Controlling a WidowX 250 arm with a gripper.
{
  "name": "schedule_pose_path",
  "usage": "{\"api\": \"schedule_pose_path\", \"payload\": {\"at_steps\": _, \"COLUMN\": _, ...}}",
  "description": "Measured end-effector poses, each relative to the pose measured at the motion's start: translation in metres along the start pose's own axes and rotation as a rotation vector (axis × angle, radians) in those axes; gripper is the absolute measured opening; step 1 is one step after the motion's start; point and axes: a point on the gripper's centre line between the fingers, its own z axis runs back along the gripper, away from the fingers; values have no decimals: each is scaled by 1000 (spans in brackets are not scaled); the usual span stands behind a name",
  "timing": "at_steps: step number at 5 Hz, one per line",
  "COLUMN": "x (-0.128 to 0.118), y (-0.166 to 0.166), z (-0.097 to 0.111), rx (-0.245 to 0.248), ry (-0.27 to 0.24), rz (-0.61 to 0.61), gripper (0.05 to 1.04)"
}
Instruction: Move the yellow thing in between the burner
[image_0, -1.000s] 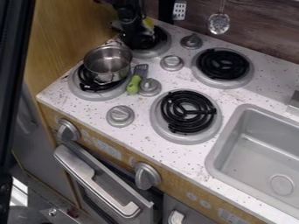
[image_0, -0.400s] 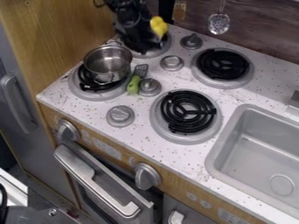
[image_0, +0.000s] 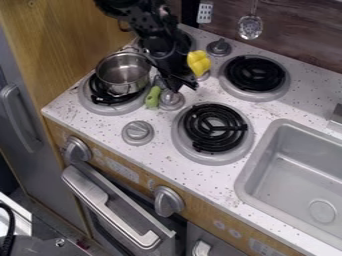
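The black gripper (image_0: 184, 72) hangs over the counter between the left and right pairs of burners, just right of the metal pot. At its right side is the yellow thing (image_0: 198, 63), held up over the knob behind it, left of the back right burner (image_0: 254, 73). The gripper appears shut on it, though the dark fingers hide where they meet it. The front right burner (image_0: 215, 127) lies nearer the camera. Behind the arm, the back left burner is mostly hidden.
A metal pot (image_0: 123, 72) stands on the front left burner (image_0: 105, 100). Right of it lies a green-handled spatula (image_0: 153, 97), partly under the arm, beside a grey knob (image_0: 172, 100). The sink (image_0: 300, 170) is at the right.
From the back left burner, the gripper has come forward and right, and the yellow thing has travelled with it. The pot and spatula have kept their places.
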Motion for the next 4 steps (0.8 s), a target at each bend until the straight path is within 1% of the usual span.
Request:
{"api": "schedule_pose_path", "payload": {"at_steps": 1, "x": -6, "y": -15, "z": -18, "rx": -19, "ry": 52, "rz": -23, "gripper": 77}}
{"api": "schedule_pose_path", "payload": {"at_steps": 2, "x": 3, "y": -15, "z": -29, "rx": -10, "ry": 55, "rz": -11, "gripper": 77}}
{"api": "schedule_pose_path", "payload": {"at_steps": 3, "x": 10, "y": -11, "z": -42, "rx": 2, "ry": 71, "rz": 13, "gripper": 77}}
{"api": "schedule_pose_path", "payload": {"at_steps": 4, "x": 17, "y": -8, "z": -45, "rx": 3, "ry": 73, "rz": 42, "gripper": 94}}
